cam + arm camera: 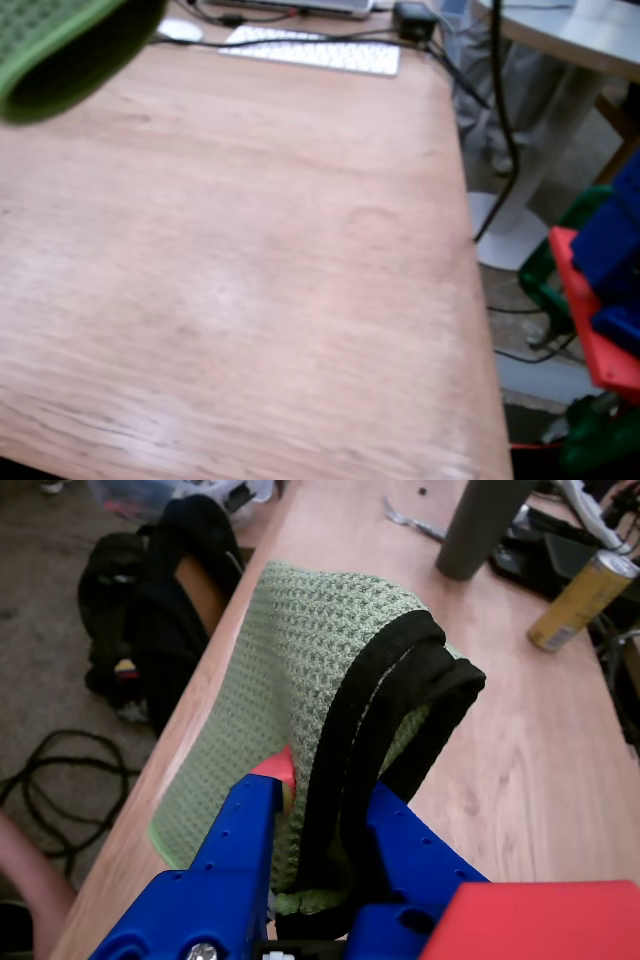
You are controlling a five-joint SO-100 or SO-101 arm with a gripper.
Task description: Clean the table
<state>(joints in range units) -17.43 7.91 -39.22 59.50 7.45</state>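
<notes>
The table (pixel 250 270) is a light reddish-brown wooden top; in the fixed view its surface is bare. A green waffle-weave cloth with a black hem (pixel 310 650) fills the middle of the wrist view. My blue gripper (pixel 320 790) is shut on a bunched fold of it, near the table's left edge (pixel 520 740). The cloth's lower part is held clear of the wood. In the fixed view the cloth (pixel 60 50) shows blurred at the top left corner. The gripper's fingers are not visible there.
A white keyboard (pixel 310 50), a mouse (pixel 180 30) and black cables (pixel 500 120) lie at the far edge. Blue and red arm parts (pixel 600 300) stand at the right. The wrist view shows a grey cylinder (pixel 480 525), a yellow can (pixel 580 600) and a black bag (pixel 150 610) on the floor.
</notes>
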